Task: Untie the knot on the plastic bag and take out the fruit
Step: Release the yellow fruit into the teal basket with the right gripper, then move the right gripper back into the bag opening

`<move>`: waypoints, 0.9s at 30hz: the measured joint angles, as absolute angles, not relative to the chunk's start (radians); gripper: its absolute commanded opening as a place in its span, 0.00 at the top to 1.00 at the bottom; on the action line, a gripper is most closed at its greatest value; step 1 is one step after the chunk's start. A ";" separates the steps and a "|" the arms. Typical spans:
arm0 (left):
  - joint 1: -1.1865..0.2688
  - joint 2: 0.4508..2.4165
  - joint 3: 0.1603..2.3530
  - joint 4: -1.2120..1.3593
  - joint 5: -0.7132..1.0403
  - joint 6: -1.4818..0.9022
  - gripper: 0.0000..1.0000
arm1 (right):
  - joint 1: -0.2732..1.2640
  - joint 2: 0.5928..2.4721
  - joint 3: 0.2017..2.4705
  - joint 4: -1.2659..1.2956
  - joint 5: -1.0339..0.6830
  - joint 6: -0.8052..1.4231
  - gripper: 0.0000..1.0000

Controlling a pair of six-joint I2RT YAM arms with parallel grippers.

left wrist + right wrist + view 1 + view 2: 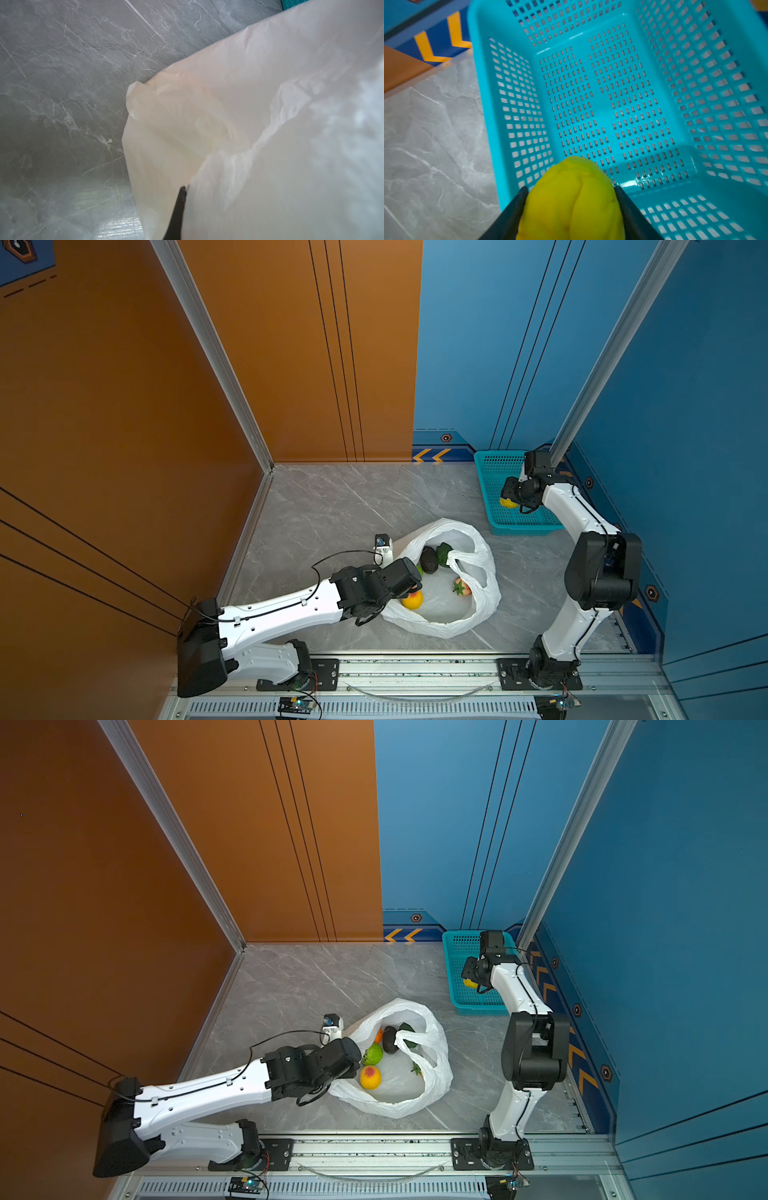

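- Right end effector (571,189) clamps yellow fruit (571,207) over basket (612,93).
- Left end effector (182,193) pinches bag (482,556), open near basket.
- Released high, fruit could bounce out; a slipped pinch could collapse bag's mouth.

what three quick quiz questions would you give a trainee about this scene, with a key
1. True or false: the right gripper grips the yellow fruit over the teal basket.
2. Pick one: the left gripper is shut on A) the plastic bag, B) the teal basket, C) nothing.
3. Short answer: in both top views, is the plastic bag's mouth knotted or open?
Key: 1 true; 2 A; 3 open.
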State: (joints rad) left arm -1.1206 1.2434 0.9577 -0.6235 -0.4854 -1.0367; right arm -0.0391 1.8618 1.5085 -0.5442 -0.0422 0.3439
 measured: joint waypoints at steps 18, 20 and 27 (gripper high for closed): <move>-1.126 1.217 0.958 -0.619 -0.486 -1.036 1.00 | 0.020 1.689 1.428 -0.595 -0.047 0.363 0.06; -1.126 1.217 0.958 -0.616 -0.486 -1.036 1.00 | 0.070 1.578 1.412 -0.622 -0.064 0.363 0.06; -1.126 1.216 0.958 -0.616 -0.486 -1.015 1.00 | 0.323 1.229 1.401 -0.766 -0.132 0.400 0.05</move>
State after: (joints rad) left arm -1.1259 1.2163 0.9577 -0.6159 -0.4862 -1.0153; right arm 0.3233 1.2285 1.4014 -0.7662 -0.1318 0.4004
